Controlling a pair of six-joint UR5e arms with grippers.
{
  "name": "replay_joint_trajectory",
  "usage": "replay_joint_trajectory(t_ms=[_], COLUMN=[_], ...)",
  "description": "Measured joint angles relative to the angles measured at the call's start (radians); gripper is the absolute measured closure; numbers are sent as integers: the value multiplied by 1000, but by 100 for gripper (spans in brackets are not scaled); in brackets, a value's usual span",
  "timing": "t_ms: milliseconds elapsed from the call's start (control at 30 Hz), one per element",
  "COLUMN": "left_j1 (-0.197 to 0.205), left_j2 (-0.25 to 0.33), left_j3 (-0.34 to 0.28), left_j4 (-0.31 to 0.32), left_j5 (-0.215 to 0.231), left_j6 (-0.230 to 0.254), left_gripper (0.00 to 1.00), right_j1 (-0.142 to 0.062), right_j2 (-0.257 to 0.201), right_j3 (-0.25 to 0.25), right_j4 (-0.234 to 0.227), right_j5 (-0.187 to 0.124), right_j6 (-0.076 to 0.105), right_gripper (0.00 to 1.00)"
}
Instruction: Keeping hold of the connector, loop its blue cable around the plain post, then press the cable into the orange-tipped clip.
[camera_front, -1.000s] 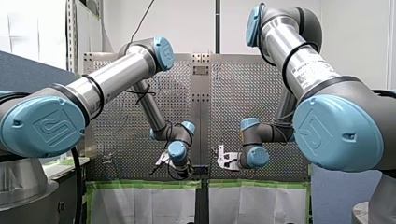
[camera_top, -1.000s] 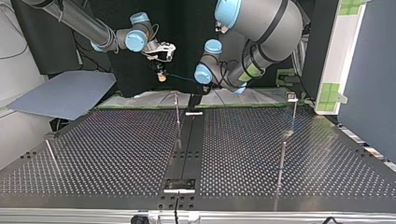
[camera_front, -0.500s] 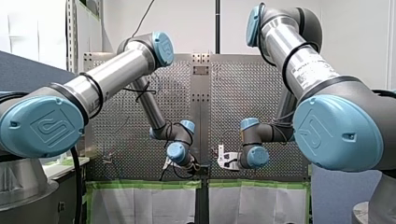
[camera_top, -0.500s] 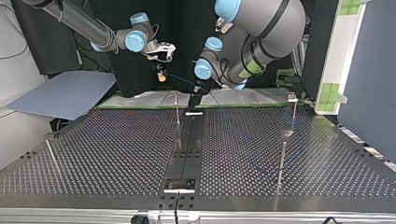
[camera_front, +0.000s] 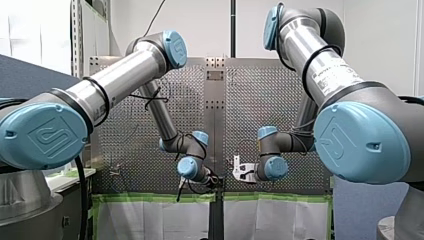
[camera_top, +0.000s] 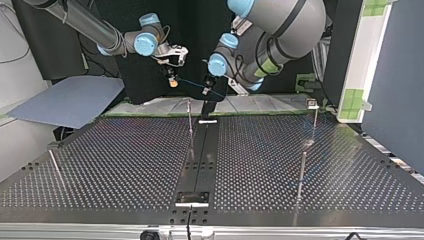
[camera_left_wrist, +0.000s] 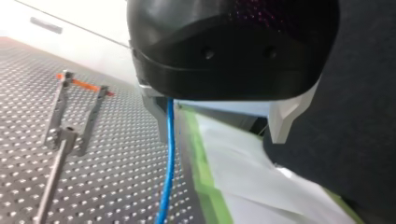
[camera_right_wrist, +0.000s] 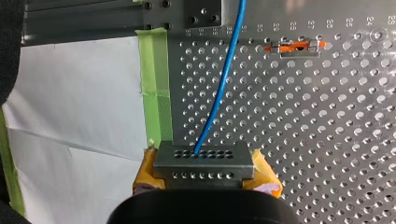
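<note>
Our right gripper (camera_right_wrist: 204, 176) clamps the connector (camera_right_wrist: 204, 161), our left gripper (camera_left_wrist: 218, 139) stands open around the blue cable (camera_left_wrist: 168, 163), well apart from the orange-tipped clip (camera_right_wrist: 294, 46); we judge looping and clipping undone.

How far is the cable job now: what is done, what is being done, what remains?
Done: the right claw is shut on the connector, and the blue cable runs out of it. In hand: the left claw is open, with the cable passing through its gap, close to one side. Left: the cable is neither around the post nor in the clip.
</note>
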Motion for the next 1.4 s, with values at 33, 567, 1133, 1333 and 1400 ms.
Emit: replay_joint_trajectory(t_ms=[33, 567, 1133, 1333, 1400], left_j1=[-2, -12, -6, -7, -7], left_j2=[0, -2, -2, -2, -2], left_j3=[0, -5, -26, -27, -27], left_j4=[8, 63, 90, 94, 95], left_j5=[-8, -156, -307, -367, -385], left_j6=[-8, -94, -48, -29, -28], left_gripper=[0, 0, 46, 100, 100], right_j1=[0, 0, -3, -4, -5], right_j2=[0, 0, 0, 0, 0], right_j3=[0, 0, -1, -1, -1], right_j4=[0, 9, 10, 10, 10], right_j5=[0, 0, 0, 1, 1], right_j6=[0, 0, 0, 0, 0], right_gripper=[100, 100, 100, 100, 100])
